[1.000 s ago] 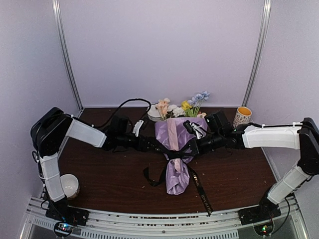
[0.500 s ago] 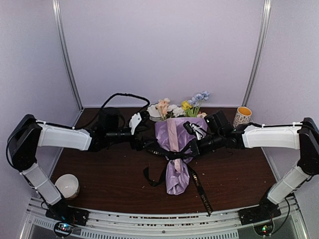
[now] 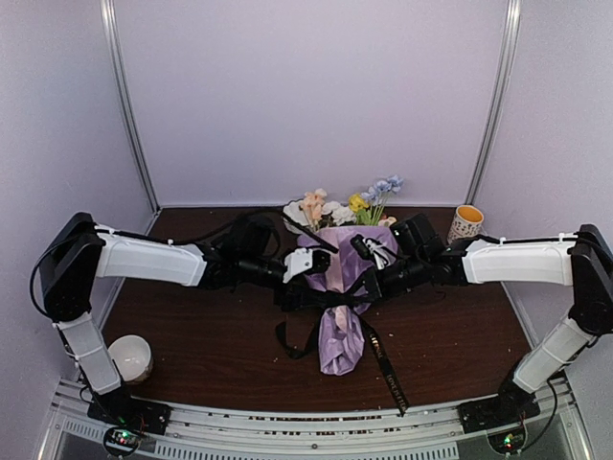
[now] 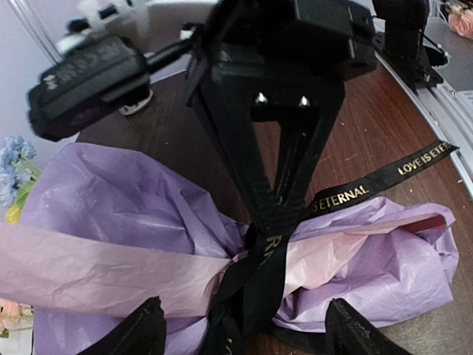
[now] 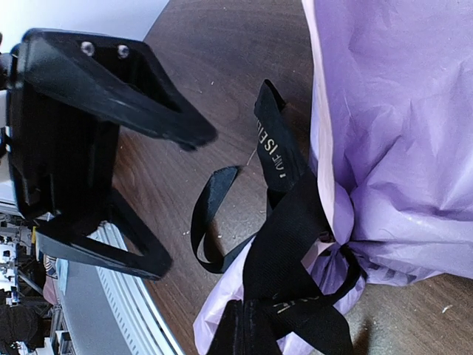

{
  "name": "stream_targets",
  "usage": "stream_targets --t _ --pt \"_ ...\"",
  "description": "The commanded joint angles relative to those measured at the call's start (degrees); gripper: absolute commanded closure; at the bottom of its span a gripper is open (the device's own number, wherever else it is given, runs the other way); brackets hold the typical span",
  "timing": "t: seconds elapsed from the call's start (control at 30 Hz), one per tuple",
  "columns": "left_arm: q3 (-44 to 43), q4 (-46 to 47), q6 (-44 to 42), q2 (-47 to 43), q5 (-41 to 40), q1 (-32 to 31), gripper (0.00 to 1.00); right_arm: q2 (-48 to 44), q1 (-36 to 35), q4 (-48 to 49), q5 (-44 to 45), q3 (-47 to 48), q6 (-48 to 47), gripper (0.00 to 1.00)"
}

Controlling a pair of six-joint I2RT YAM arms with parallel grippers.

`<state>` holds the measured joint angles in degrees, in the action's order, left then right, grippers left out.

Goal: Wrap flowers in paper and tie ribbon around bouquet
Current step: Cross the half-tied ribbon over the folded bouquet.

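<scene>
Left gripper (image 4: pixel 244 325) swung back, jaws spread over the bouquet (image 3: pixel 337 335); right gripper (image 5: pixel 240 329) clamped the ribbon (image 4: pixel 355 194) mid-tie, a release likely next.

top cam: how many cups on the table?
2. A white cup at the near left corner; a patterned mug at the far right edge. A white object behind the flowers is partly hidden and could be another.

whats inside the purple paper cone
Flowers: their peach, white, yellow and blue heads show, sticking out of the wide far end of the paper. The stems are mostly hidden by the paper, which the black ribbon cinches at its waist.
</scene>
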<state>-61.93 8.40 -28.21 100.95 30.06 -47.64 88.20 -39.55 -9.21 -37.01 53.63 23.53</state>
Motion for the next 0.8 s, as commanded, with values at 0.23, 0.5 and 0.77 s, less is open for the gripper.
stream_targets --t 0.23,0.5,0.77 --pt "-12.4 -8.8 -7.9 12.0 -0.9 -0.5 0.53 0.4 0.3 2.6 1.0 0.6 1.1 1.0" --pt "-12.6 -5.4 -5.5 13.7 -2.6 -1.0 0.57 1.0 0.3 3.3 0.2 0.6 1.8 1.0" --pt "-14.8 -6.0 -4.9 15.5 -5.4 -1.9 0.63 0.6 0.3 4.7 -0.8 0.2 2.8 1.0"
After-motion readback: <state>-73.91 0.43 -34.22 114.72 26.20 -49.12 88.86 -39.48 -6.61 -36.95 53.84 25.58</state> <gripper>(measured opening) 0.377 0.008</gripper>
